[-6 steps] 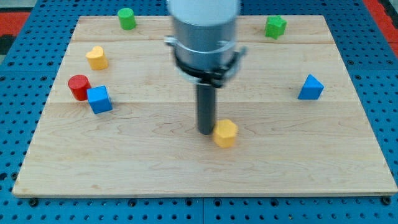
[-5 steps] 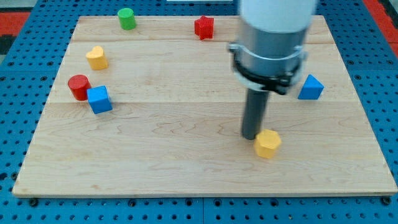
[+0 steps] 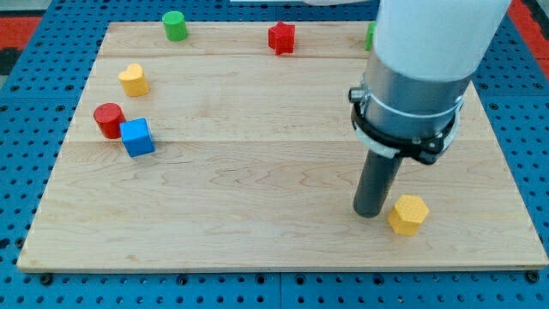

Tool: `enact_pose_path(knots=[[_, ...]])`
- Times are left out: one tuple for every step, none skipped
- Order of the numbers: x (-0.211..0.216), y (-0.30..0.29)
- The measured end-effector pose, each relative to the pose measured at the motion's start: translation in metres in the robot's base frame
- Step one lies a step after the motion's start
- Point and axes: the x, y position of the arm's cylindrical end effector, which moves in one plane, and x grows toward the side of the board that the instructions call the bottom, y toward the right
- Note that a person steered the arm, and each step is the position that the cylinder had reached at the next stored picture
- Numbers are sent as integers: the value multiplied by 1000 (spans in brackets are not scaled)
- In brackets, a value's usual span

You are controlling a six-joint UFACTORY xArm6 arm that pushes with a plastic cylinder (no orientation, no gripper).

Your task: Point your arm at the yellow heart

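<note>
My tip [image 3: 371,213], a plain rod tool that is gripping nothing, is just to the left of the yellow hexagonal block [image 3: 407,215], well apart from the yellow heart [image 3: 133,80] it should be indicating.

1 arm, entering from the view's top right; pale upper casing, grey collar with dark ring clamp beneath. Straight dark rod, upright, descending from the collar. My tip [image 3: 371,214] planted low at the view's right, near the bottom edge. No gripper fitted; rod end only.
</note>
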Motion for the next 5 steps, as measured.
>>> enact_pose_path(knots=[[-44, -75], [-131, -104], [-204, -155], [-246, -234], [-269, -291]])
